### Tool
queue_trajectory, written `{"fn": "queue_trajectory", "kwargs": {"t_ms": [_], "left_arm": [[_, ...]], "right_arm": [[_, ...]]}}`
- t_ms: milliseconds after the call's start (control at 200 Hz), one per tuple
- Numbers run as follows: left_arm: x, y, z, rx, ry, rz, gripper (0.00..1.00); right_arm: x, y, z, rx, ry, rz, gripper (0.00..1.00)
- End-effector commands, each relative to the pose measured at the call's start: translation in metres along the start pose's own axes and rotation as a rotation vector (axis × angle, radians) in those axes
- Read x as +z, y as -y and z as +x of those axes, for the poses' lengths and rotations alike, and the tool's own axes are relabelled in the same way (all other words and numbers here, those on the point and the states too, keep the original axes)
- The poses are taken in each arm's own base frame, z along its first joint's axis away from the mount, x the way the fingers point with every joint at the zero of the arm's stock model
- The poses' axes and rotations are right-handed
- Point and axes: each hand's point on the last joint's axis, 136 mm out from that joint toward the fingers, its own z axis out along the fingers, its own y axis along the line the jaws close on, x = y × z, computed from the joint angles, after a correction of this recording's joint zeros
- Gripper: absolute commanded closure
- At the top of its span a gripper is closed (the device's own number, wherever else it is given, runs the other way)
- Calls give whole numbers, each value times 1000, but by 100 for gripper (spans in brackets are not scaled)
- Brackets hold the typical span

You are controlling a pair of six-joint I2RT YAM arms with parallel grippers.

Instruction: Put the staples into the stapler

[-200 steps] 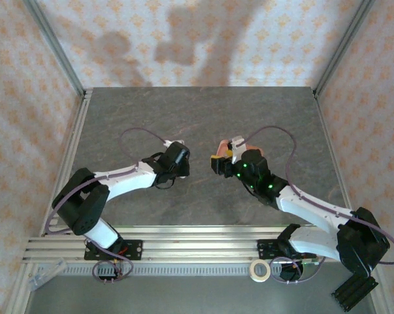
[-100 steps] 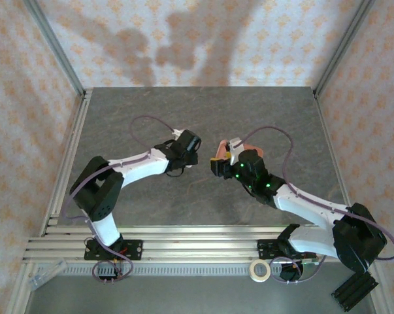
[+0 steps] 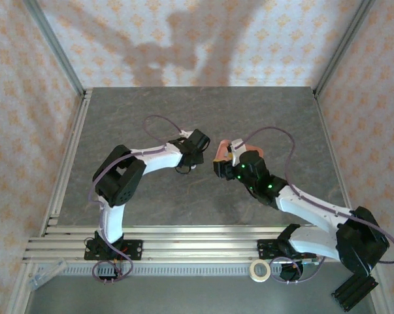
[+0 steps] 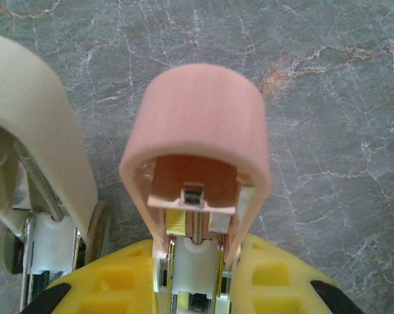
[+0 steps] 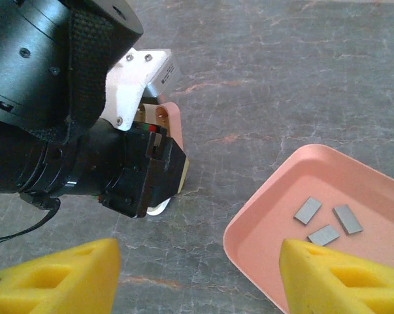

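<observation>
My left pincer (image 4: 193,284) clamps the stapler (image 4: 198,124), hinged open for loading; my right pincer (image 5: 197,275) hangs part-open, empty, just short of the staples (image 5: 325,234) in their tray (image 5: 268,235).

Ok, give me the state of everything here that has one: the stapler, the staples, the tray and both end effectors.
stapler: hinged open, arms spread
tray: resting on the table
staples: three loose blocks lying in the tray
left end effector: shut on the stapler
right end effector: open, holding nothing
</observation>
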Motion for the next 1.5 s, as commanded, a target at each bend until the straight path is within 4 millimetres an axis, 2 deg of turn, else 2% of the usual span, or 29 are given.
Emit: {"fn": "queue_trajectory", "kwargs": {"t_ms": [0,295,375,455,525,691,711,786,981,1076,1151,1346,1496], "left_arm": [[0,-1,-11,-29,28,-31,81],[5,-3,-17,-25,40,-56,75],[4,-3,-18,-24,41,-58,71],[1,-3,-20,-27,47,-52,63],[-6,-1,-24,-27,57,-39,54],[-27,-1,-32,-15,82,-18,43],[-39,0,-39,-20,104,-1,42],[-57,-3,-45,-18,135,10,39],[-97,-19,-48,-28,213,60,38],[-107,-27,-41,-36,226,90,37],[-110,-32,-33,-34,227,122,37],[-108,-38,-14,-71,206,232,43],[-106,-52,-6,-119,202,260,44]], "right_arm": [[-6,9,3,-14,7,45,35],[-7,8,4,-14,5,41,35],[-8,7,3,-13,9,31,34],[-10,8,1,-5,12,38,33],[-12,9,0,5,13,46,32],[-16,6,-3,33,14,29,32],[-16,6,-2,38,11,29,32],[-18,8,-3,60,5,41,31],[-23,17,-8,131,-24,113,28],[-25,25,-11,178,-44,171,21],[-24,32,-14,206,-72,212,18],[-12,50,-6,329,-228,236,18],[3,74,24,461,-428,247,21]]}}
